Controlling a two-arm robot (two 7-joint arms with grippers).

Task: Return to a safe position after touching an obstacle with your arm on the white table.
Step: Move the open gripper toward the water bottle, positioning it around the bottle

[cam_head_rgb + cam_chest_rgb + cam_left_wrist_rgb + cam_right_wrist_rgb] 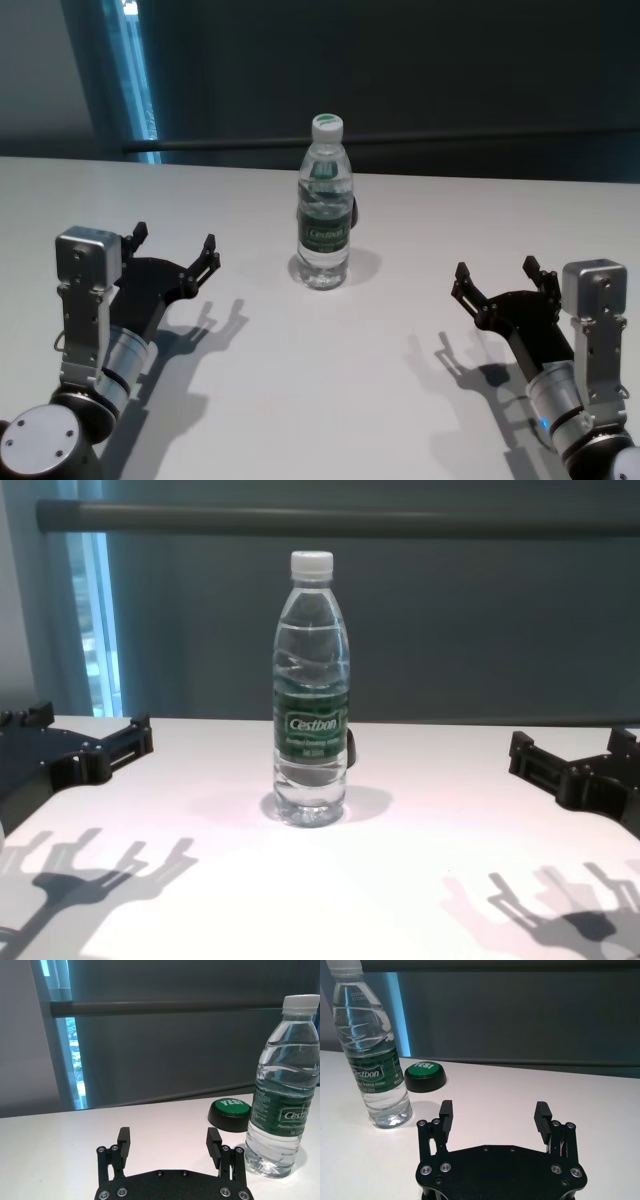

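The water bottle [324, 215] stands upright mid-desk [330, 400], a green-topped button [229, 1114] just behind it. I see my left hand [175, 249] and right hand [498, 279] spread wide, empty, flanking it well apart

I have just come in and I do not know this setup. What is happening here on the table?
Nothing is being held. A water bottle stands upright in the middle of the white table, with a green button behind it. The left gripper and the right gripper hover low on either side, fingers open, both apart from the bottle.
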